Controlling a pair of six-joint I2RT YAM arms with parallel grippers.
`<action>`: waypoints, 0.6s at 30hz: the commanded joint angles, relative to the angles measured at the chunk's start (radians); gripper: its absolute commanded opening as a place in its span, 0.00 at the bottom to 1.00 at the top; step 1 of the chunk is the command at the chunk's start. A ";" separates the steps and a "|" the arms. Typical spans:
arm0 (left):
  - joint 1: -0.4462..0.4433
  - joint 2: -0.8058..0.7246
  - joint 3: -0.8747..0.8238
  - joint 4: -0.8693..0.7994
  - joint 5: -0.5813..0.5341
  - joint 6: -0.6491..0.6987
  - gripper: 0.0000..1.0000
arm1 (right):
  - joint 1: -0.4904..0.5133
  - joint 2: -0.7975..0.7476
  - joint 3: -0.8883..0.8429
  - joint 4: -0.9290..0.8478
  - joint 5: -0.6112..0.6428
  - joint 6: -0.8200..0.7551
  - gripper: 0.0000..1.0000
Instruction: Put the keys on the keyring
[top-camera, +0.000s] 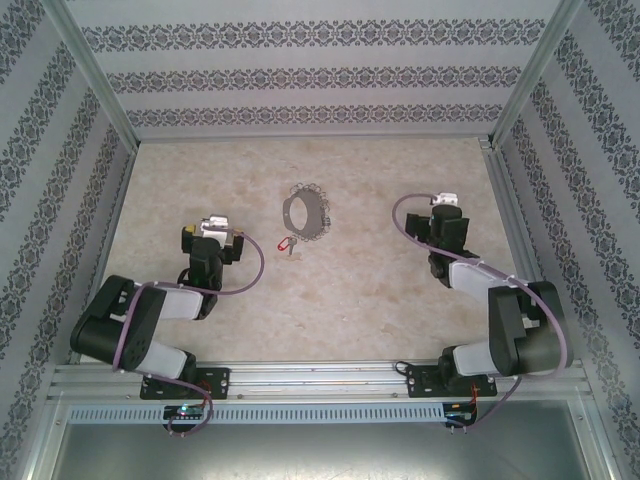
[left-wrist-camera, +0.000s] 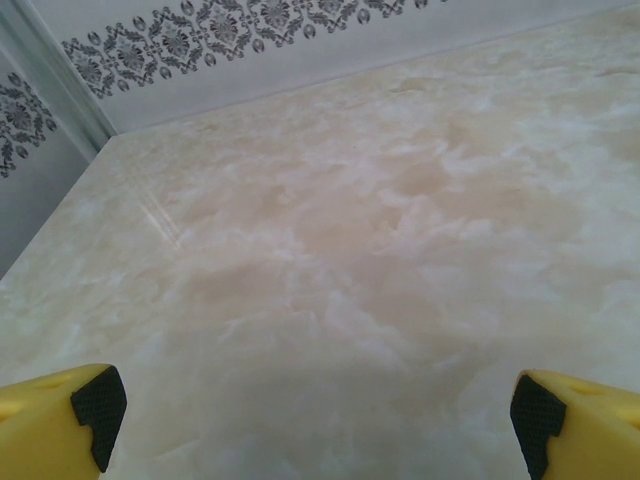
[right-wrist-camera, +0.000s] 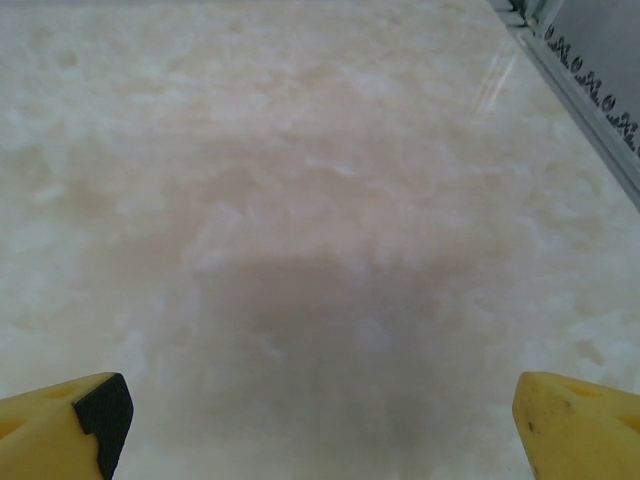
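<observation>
Left fingers (left-wrist-camera: 50, 425) and right fingers (right-wrist-camera: 580, 420) apart; keys (top-camera: 288, 243) seemingly touching keyring (top-camera: 289, 214) between arms.

On the table (top-camera: 350, 300) we see the key (top-camera: 287, 244) just beside the keyring (top-camera: 289, 212), between our left gripper (top-camera: 213, 234) and right gripper (top-camera: 446, 210).

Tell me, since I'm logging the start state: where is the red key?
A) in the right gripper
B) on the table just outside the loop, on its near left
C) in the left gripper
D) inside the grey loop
B: the top view shows the red key lying on the table just beyond the grey loop's near-left edge, outside it.
</observation>
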 joint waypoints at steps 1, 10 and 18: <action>0.025 0.062 -0.007 0.206 -0.040 0.017 1.00 | -0.009 -0.016 -0.068 0.241 -0.014 -0.084 0.98; 0.161 0.049 0.028 0.054 0.246 -0.086 1.00 | -0.059 0.122 -0.184 0.547 -0.197 -0.090 0.98; 0.246 0.085 0.117 -0.095 0.391 -0.136 1.00 | -0.101 0.110 -0.129 0.470 -0.246 -0.056 0.98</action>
